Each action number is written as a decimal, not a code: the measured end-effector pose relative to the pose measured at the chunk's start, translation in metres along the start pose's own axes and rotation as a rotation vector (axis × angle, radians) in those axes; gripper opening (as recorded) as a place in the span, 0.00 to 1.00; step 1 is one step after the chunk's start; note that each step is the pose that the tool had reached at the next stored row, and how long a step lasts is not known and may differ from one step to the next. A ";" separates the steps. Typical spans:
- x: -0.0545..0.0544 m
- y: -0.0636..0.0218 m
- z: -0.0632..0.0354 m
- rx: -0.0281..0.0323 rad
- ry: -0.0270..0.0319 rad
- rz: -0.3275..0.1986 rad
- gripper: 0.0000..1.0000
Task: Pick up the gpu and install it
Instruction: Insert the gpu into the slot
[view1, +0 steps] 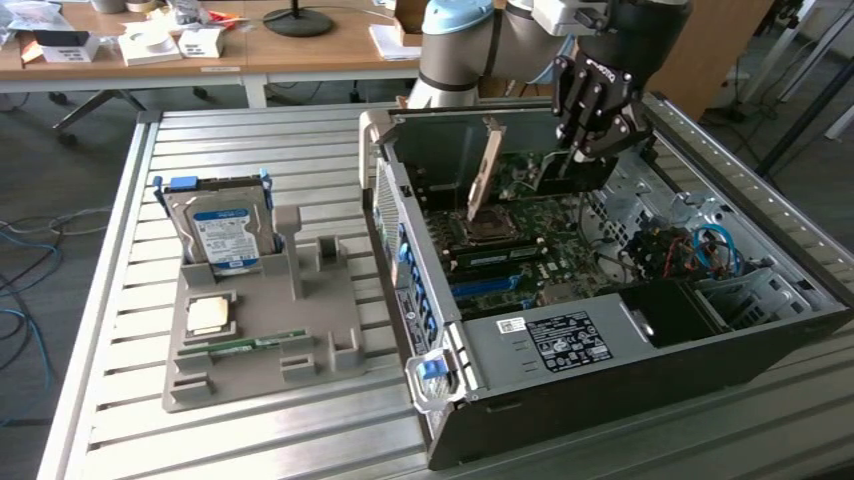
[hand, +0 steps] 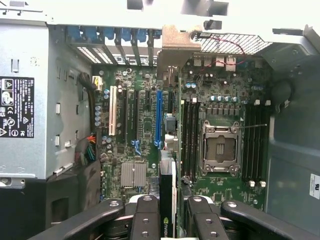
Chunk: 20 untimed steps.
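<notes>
Wrist view: gripper (hand: 170, 216) is part-closed, pinching the gpu (hand: 167, 187) edge-on over the motherboard (hand: 145, 150), a touch off the blue slot (hand: 158, 117). Exterior view: it's hanging inside the open pc case (view1: 747, 330). I reckon I should square the card to that slot and lower it slowly

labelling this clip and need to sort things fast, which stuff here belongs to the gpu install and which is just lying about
in the job: gpu, held in the gripper; open pc case; motherboard
lying about: hard drive, memory stick, small tan chip, all in the grey holder
</notes>
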<state>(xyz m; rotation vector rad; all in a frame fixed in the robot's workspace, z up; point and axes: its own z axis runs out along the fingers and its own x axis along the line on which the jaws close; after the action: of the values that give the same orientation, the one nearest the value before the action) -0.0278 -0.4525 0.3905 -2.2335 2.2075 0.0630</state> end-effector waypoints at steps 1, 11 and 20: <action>0.000 0.0000 0.0014 0.0005 -0.0001 0.000 0.26; 0.001 -0.0001 0.0212 0.0049 -0.0006 0.000 0.26; 0.001 0.0000 0.0375 0.0074 -0.0007 0.000 0.26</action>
<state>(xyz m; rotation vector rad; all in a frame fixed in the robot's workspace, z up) -0.0288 -0.4525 0.3530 -2.2296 2.2034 0.0555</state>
